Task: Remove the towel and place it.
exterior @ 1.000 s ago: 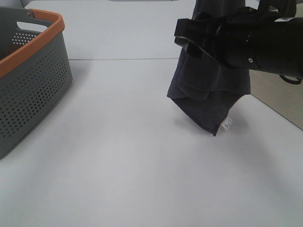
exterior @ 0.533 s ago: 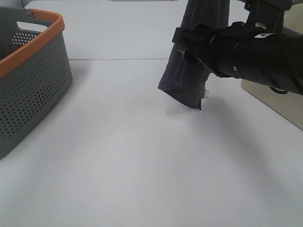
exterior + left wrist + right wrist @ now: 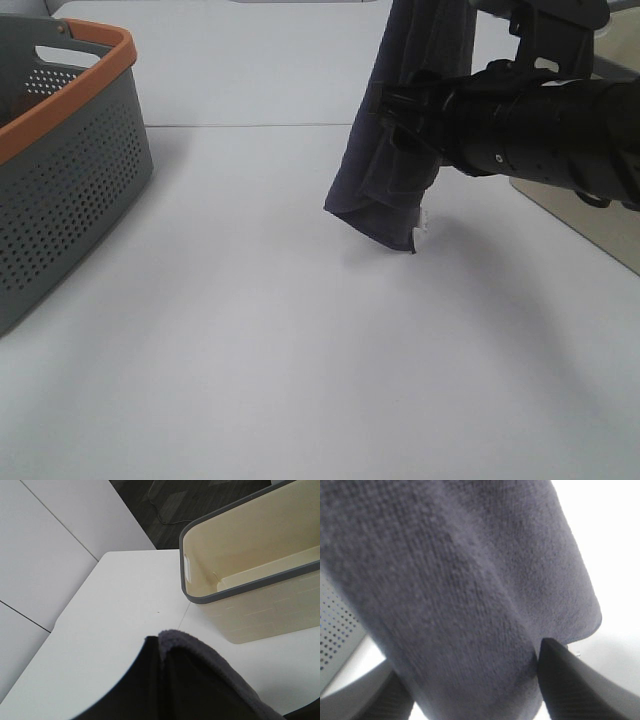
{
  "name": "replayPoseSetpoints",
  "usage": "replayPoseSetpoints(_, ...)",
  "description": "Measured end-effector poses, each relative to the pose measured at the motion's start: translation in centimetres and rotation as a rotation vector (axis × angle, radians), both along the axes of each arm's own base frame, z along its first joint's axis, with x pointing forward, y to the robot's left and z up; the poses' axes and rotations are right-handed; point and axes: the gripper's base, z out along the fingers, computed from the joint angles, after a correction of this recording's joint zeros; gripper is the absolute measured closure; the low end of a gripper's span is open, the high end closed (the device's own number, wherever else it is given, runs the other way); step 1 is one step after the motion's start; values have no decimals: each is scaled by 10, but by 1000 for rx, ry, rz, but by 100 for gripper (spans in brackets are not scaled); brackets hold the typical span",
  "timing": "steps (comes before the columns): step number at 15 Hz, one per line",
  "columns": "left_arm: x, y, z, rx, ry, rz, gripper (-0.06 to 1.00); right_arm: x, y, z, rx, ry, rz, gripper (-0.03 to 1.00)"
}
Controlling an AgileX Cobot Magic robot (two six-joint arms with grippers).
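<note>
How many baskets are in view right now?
2. A grey basket with an orange rim stands at the left of the table in the high view; a cream basket with a grey rim shows in the left wrist view. The hanging towel may hide others.

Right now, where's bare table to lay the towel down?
Widest free patch: the table between the grey basket on the left and the hanging towel, running to the near edge. Crowded on the right: the right gripper stands open around the towel, with a beige bin by that side.
</note>
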Motion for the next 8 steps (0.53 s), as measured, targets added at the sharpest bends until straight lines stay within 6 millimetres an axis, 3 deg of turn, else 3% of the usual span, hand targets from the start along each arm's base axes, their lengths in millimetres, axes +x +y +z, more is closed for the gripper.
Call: replayPoseSetpoints(8, 0, 0, 0, 0, 0, 0, 94, -4, -7, -9, -145, 78, -1, 42)
